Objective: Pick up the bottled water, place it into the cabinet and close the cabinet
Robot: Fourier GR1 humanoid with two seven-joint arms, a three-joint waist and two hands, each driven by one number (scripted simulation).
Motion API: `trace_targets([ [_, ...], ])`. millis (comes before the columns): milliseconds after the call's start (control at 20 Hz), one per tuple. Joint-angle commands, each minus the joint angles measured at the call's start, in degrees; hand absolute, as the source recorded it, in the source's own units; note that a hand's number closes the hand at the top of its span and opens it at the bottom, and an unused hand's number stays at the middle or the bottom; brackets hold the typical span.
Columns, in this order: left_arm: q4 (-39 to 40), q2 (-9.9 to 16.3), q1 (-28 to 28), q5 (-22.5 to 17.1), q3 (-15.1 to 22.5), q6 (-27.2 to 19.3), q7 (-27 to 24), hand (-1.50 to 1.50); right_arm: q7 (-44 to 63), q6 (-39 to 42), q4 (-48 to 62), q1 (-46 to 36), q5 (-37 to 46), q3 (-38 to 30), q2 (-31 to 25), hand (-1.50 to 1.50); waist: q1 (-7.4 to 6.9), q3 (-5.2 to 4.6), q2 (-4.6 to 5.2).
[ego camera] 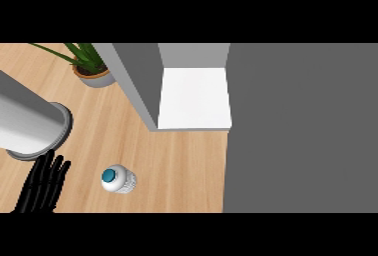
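left robot hand [43, 184] cut off below

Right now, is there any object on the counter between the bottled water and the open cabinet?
Nothing visible stands between them. The bottled water stands upright on bare counter, and the open cabinet lies beyond it. The potted plant and the grey cylinder stand off to the left.

text: none readable | labels: none | numbers: none | signs: none
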State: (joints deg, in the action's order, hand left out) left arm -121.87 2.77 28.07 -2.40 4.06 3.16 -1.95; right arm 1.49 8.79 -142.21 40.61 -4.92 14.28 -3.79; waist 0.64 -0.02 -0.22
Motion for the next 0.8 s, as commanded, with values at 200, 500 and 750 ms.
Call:
trace_targets([
  [200, 18.4, 1.6, -8.4, -3.1, -6.6, 3.2, -7.7, -1.5, -3.2, 2.0, -7.1, 9.2, 1.2, 3.4, -1.0, -1.5, 0.5, -0.03, 0.03],
  [500, 29.5, -0.5, -12.8, 1.3, -6.6, 0.2, -13.3, -1.5, -4.5, 3.5, -8.2, 10.4, -2.0, -0.4, -3.5, -1.5, 0.27, -0.01, 0.11],
  [750, 42.5, -1.9, -15.4, 0.5, -9.4, 0.3, -23.8, -1.5, -9.2, 4.3, -9.0, 16.2, 0.9, 2.7, -3.0, -1.5, 0.73, -0.06, 0.02],
])
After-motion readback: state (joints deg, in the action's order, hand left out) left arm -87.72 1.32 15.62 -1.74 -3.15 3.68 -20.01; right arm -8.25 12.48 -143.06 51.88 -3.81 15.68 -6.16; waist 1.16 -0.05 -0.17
